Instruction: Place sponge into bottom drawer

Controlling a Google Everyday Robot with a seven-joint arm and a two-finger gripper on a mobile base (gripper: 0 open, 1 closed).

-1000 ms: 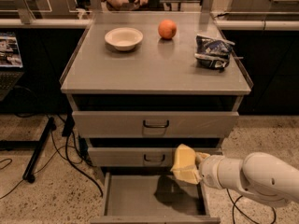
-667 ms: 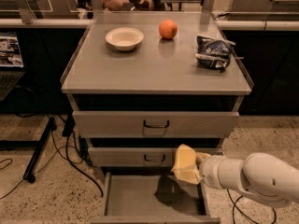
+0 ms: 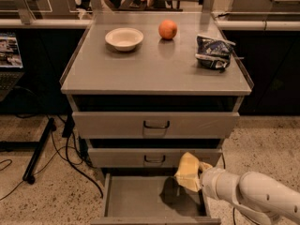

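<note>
The pale yellow sponge [image 3: 187,170] is held in my gripper [image 3: 198,173], which reaches in from the lower right on a white arm [image 3: 253,196]. The gripper is shut on the sponge and holds it just above the right side of the open bottom drawer [image 3: 136,198], in front of the middle drawer's face. The sponge casts a dark shadow on the drawer's grey floor. The drawer is pulled out, and its floor shows nothing else on it.
Two upper drawers [image 3: 155,124] with dark loop handles are closed. On the cabinet top stand a white bowl [image 3: 124,38], an orange fruit [image 3: 168,29] and a dark snack bag [image 3: 213,53]. Cables and a black stand leg [image 3: 40,146] lie on the floor at left.
The gripper with the sponge has dropped slightly lower toward the open bottom drawer. Nothing on the cabinet top has moved.
</note>
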